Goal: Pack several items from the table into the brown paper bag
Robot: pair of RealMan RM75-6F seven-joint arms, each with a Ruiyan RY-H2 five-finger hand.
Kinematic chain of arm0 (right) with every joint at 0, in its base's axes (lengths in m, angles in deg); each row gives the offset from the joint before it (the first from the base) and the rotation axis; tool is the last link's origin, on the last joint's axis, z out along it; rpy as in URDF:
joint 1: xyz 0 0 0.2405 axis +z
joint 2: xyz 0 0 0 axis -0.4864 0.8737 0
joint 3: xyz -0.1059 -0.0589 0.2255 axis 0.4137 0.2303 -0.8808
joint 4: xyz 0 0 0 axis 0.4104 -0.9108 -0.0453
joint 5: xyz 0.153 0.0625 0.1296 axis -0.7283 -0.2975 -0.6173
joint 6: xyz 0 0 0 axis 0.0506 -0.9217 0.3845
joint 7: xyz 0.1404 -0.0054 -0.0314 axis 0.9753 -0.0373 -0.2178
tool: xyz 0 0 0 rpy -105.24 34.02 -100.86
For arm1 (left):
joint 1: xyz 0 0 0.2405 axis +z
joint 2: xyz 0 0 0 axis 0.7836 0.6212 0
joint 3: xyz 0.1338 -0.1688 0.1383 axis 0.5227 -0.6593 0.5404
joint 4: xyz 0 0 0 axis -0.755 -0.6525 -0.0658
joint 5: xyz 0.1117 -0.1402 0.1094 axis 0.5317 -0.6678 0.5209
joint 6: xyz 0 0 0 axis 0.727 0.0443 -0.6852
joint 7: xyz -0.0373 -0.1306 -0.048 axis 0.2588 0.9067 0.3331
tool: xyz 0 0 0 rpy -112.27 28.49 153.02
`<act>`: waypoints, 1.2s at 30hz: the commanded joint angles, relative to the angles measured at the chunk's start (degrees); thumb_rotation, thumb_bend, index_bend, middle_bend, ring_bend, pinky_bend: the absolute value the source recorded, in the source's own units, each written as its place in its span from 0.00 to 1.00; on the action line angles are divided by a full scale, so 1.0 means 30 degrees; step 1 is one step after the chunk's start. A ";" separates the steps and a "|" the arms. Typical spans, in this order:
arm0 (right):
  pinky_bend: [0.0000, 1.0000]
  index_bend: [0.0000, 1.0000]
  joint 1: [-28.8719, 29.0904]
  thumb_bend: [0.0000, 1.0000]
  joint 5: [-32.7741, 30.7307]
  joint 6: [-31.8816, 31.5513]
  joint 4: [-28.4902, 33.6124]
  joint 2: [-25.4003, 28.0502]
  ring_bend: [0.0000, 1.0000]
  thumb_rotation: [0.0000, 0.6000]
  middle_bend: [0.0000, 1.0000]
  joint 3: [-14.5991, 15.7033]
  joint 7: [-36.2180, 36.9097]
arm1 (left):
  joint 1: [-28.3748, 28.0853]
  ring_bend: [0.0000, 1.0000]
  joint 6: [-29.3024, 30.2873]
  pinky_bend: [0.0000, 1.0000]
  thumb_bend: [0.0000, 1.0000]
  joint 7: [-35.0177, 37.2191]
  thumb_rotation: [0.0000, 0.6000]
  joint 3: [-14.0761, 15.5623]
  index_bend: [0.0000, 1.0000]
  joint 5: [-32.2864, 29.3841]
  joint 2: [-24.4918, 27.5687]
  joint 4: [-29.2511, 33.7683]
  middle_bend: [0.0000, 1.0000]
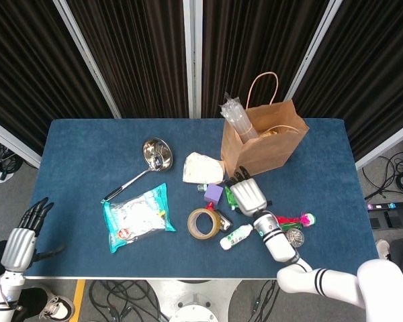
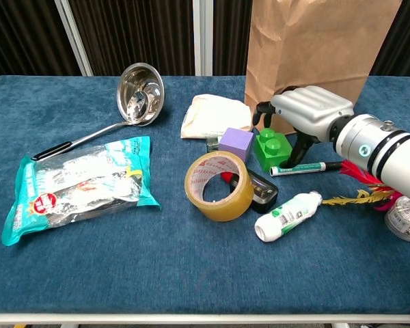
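The brown paper bag (image 1: pixel 263 146) (image 2: pixel 314 61) stands upright at the back right, with clear plastic packs sticking out of its top. My right hand (image 1: pixel 247 194) (image 2: pixel 307 113) hovers low just in front of it, over the green brick (image 2: pixel 273 148). Its fingers arch down with the thumb beside the brick's right side, and it holds nothing. A purple cube (image 2: pixel 236 143), a tape roll (image 1: pixel 205 223) (image 2: pixel 217 186), a white bottle (image 2: pixel 287 216) and a green-labelled marker (image 2: pixel 306 167) lie close by. My left hand (image 1: pixel 23 243) hangs off the table's front left corner, fingers spread.
A steel ladle (image 2: pixel 140 92) and a teal snack bag (image 2: pixel 78 184) lie on the left. A white pouch (image 2: pixel 215 115) sits behind the cube. A feathered shuttlecock (image 2: pixel 372 179) and a small clear tub of metal clips (image 2: pixel 404 219) lie at the right edge. A black item (image 2: pixel 263 190) lies against the tape.
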 commanded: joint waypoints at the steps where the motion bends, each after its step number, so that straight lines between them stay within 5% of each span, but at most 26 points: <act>1: 0.01 0.28 -0.0045 0.00 0.0089 -0.0031 -0.0277 -0.0258 0.15 1.00 0.30 -0.0147 0.0040 | -0.0007 0.00 0.0044 0.14 0.06 0.0028 1.00 -0.0002 0.09 0.0023 -0.0034 -0.0056 0.11; 20: 0.01 0.28 -0.0153 0.00 -0.0249 0.0678 -0.1378 -0.1285 0.17 1.00 0.34 -0.0890 -0.0241 | -0.0063 0.00 0.0003 0.14 0.06 0.0453 1.00 -0.0028 0.09 -0.0026 -0.0146 -0.0376 0.11; 36: 0.08 0.28 -0.0740 0.00 0.0083 0.0379 0.0197 -0.0711 0.24 1.00 0.39 -0.0589 -0.0747 | -0.0036 0.00 0.0177 0.14 0.06 0.0367 1.00 0.0011 0.09 0.0037 -0.0116 -0.0338 0.11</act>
